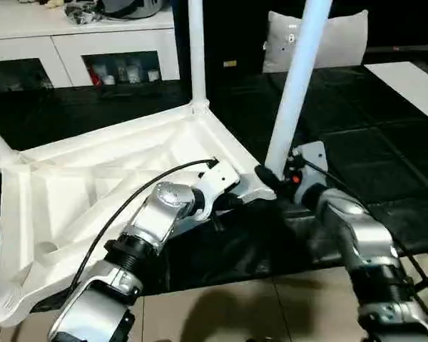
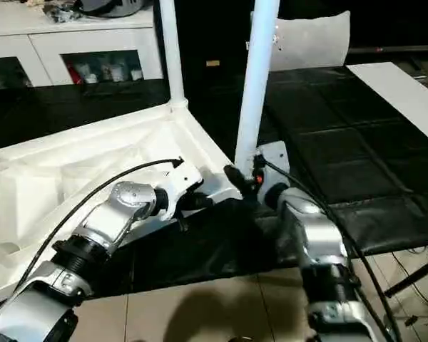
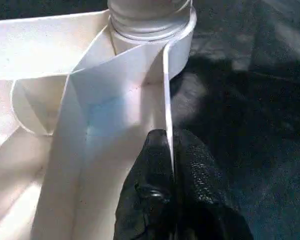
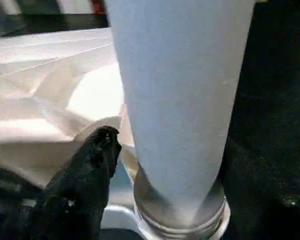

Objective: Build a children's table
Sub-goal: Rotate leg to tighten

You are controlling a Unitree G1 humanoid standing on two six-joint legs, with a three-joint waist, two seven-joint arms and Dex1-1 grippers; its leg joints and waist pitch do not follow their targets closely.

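My left gripper (image 3: 171, 165) has its fingers pinched on the thin rim of the upturned white ribbed plastic tabletop (image 1: 93, 178), lying on the black mat (image 1: 357, 149). At two o'clock, my right gripper (image 1: 274, 178) stands with fingers open around the base of the white tapered tubular leg (image 1: 294, 85) in its corner socket. The plastic looks light, stiff and slick, so I'd grip low near the socket.

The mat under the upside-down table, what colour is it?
Black mat, clearest in the left eye view.

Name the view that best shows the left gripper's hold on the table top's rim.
Left wrist view: the left gripper pinches the table top's thin rim. Both eye views mostly show its silver arm; the right wrist view shows a leg.
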